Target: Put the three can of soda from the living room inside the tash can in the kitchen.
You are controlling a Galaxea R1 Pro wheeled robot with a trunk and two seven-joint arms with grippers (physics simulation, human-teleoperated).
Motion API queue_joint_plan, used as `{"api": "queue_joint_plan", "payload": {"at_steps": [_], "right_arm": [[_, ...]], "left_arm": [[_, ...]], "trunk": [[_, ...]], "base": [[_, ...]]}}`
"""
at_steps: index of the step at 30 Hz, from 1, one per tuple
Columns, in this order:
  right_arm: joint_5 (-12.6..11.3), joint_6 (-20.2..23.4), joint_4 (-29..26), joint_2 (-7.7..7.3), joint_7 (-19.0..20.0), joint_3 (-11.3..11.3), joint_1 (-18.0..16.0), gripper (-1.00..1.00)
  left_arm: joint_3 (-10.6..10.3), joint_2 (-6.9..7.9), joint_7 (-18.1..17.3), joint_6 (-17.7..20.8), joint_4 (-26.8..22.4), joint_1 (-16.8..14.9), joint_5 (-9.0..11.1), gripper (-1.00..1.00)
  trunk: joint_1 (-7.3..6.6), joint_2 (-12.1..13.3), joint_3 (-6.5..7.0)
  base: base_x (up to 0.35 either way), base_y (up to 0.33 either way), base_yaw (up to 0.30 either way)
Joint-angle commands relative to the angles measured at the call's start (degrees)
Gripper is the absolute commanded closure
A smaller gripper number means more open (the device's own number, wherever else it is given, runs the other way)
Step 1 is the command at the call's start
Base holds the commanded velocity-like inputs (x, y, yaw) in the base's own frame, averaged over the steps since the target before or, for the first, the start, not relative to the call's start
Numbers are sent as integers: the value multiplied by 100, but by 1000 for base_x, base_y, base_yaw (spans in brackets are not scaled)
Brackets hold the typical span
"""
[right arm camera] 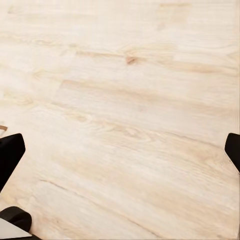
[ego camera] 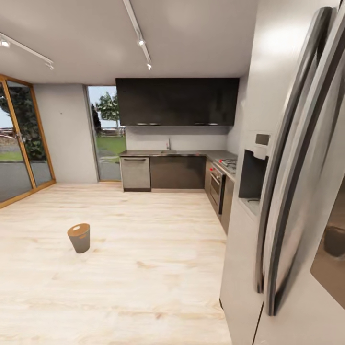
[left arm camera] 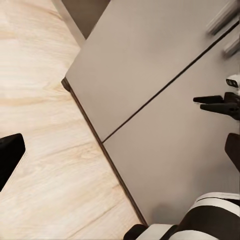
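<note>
Kitchen's in sight on the head view: the tash can [ego camera: 79, 237] stands upright on the pale wood floor [ego camera: 143, 268], out to the left and a fair way ahead of the robot, well apart from everything else, open mouth facing up. A big steel fridge [ego camera: 287, 191] crowds the right side close in, with the dark counter run [ego camera: 177, 170] and sink against the far wall, the oven along the right wall, and glass doors [ego camera: 19, 143] at far left. So the relation that matters, I'd say: the bin lies forward and to the left, which makes the left arm the nearer one, and the robot would need to roll that way and clear the fridge first. No soda can anywhere in these shots, so I can't say where those are. Left wrist view looks down at the fridge's grey door panels [left arm camera: 150, 75] meeting the floor; the left gripper [left arm camera: 125, 152] has its dark fingertips [left arm camera: 10, 155] at the two opposite edges of the frame, spread wide with nothing between. Right wrist view is bare floorboards; the right gripper [right arm camera: 125, 152] is likewise spread wide and empty, fingertips [right arm camera: 10, 152] at the edges.
</note>
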Motion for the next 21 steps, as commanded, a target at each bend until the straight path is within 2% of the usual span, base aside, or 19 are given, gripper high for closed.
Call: {"api": "queue_joint_plan", "payload": {"at_steps": [1,15,21], "right_arm": [[0,0,0,0,0,0,0,-100],[4,0,0,0,6,3,0,-100],[8,0,0,0,1,8,0,-100]], "left_arm": [[1,0,0,0,0,0,0,-100],[0,0,0,0,0,0,0,-100],[6,0,0,-7,0,0,0,-100]], "trunk": [[0,0,0],[0,0,0],[0,0,0]], "base": [[329,0,0],[309,57,0],[68,30,176]]}}
